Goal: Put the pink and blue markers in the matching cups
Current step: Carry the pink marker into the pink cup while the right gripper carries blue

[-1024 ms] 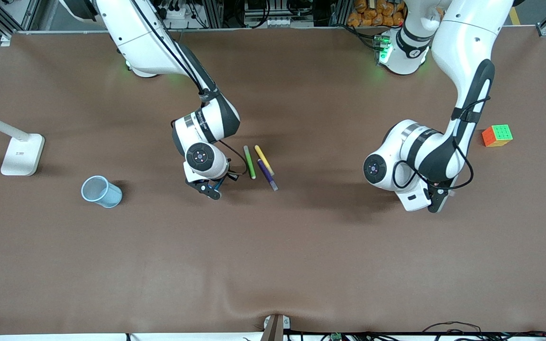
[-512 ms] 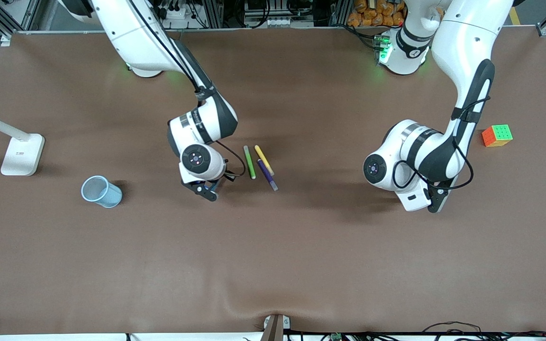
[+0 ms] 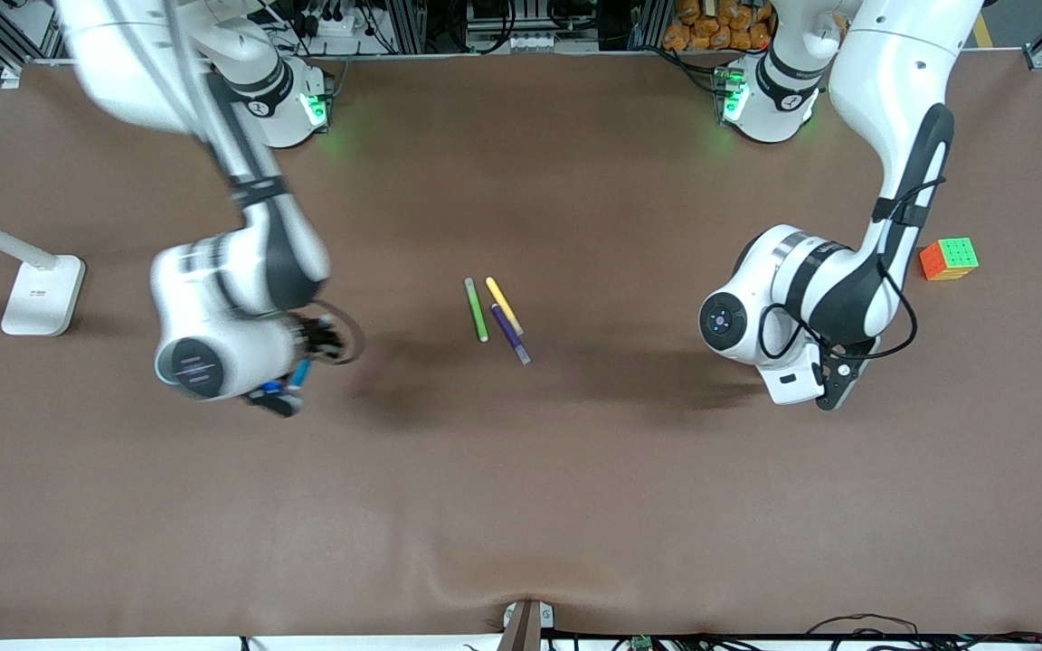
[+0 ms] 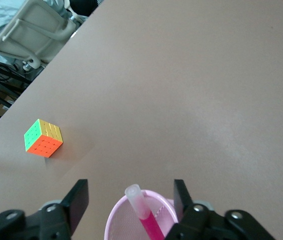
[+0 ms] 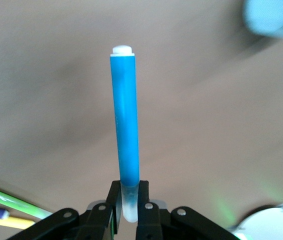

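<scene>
Gripping the blue marker point(image 5: 125, 125) by its pale cap end, the right gripper point(image 3: 279, 394) hangs above the table toward the right arm's end, fingers pressed tight on the pen. The left gripper point(image 4: 129, 205) hovers over the pink cup point(image 4: 119, 222) with fingers apart, and the pink marker point(image 4: 146, 217) stands inside this cup. A colourful cube point(image 4: 44, 138) lies at about ten o'clock from the cup in the left wrist view.

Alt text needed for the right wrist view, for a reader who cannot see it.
The right gripper is shut on the pale cap end of a blue marker, held up over the brown table. Green and yellow pens lie at one corner.
</scene>
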Motion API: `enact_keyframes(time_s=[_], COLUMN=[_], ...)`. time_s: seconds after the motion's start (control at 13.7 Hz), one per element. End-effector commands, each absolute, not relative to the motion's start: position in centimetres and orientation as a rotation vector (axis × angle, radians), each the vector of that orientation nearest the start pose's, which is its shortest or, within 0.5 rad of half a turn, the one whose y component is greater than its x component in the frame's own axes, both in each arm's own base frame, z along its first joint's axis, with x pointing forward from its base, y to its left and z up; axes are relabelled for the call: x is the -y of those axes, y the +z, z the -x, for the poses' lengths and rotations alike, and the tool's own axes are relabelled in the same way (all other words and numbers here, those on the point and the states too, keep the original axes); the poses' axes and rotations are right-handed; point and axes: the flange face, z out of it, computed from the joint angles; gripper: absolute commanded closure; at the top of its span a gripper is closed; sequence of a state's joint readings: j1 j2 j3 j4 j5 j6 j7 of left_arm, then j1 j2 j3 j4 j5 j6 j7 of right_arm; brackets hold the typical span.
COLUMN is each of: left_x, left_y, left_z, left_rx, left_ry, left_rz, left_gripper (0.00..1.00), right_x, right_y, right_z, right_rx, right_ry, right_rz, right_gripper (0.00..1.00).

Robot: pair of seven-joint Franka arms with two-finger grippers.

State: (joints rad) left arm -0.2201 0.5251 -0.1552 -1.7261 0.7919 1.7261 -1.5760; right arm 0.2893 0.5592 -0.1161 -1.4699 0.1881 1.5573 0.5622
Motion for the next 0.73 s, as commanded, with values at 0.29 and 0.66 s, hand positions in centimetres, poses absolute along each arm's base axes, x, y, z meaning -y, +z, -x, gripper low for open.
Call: enact_keyframes(time_s=[0.29, 0.66], left_x=[15.6, 13.5], left_y=[31.8, 36.2], left_z=[-61.1, -61.6], left_rx=[1.003, 0.946], left_ry=[-0.144, 0.086], left_rz=[2.306, 2.538], left_gripper=[0.13, 0.13], right_x=[0.5, 6.1], right_y=[33.9, 33.0], right_z=[-65.2, -64.0], right_rx=[-0.598, -0.715], right_ry=[0.811, 0.908], right_rz=[2.890, 2.735], right_gripper=[1.00, 1.00])
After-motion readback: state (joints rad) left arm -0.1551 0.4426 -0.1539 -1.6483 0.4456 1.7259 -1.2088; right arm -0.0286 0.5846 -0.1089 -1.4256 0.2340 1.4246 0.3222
